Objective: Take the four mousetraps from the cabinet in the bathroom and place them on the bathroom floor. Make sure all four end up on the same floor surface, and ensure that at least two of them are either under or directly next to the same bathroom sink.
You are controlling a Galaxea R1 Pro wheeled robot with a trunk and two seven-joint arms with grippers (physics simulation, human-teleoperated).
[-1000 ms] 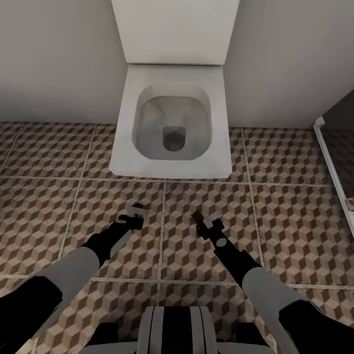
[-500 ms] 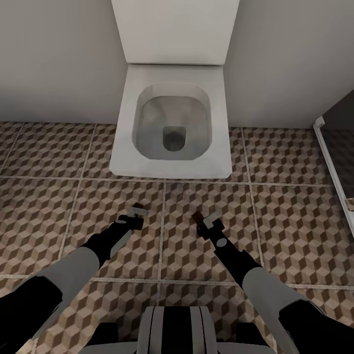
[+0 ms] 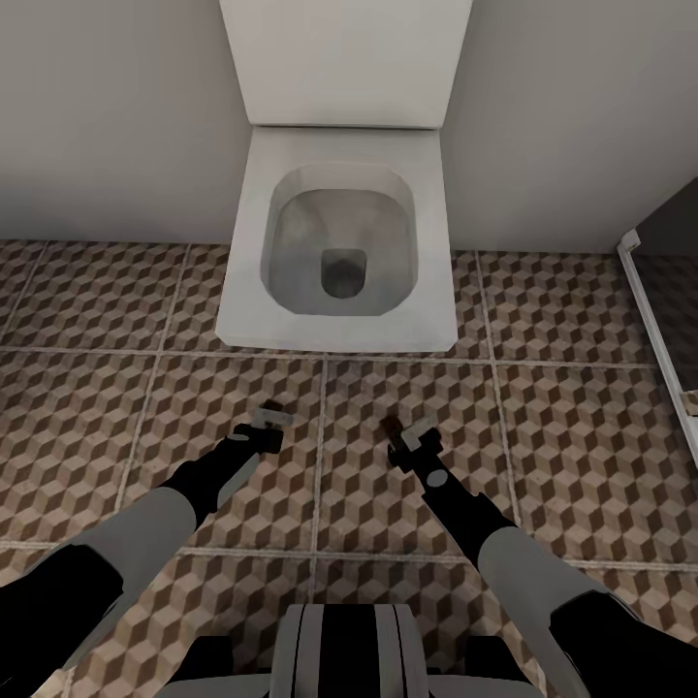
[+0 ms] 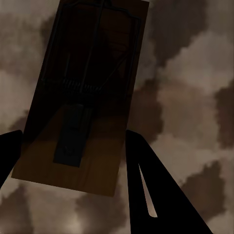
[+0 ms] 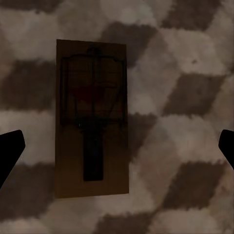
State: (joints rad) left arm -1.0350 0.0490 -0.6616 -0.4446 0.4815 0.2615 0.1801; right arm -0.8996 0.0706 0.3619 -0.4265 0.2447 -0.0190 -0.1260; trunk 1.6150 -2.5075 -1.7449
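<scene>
White toilet [image 3: 341, 242] on cube-patterned floor [image 3: 87, 388]

Toilet [image 3: 339, 242] stands at upper centre of head view, against grey wall [image 3: 116, 116]; blocks reach straight ahead. Patterned floor [image 3: 87, 388] open at left and right of toilet and across middle band. Glass panel edge [image 3: 651, 320] closes off far right. Left gripper [image 3: 272, 419] and right gripper [image 3: 399, 433] low over tiles at lower centre, bare tile strip between them. One mousetrap [image 4: 83, 92] lies between left fingers; second mousetrap [image 5: 91, 117] flat on floor between wide-spread right fingers.
</scene>
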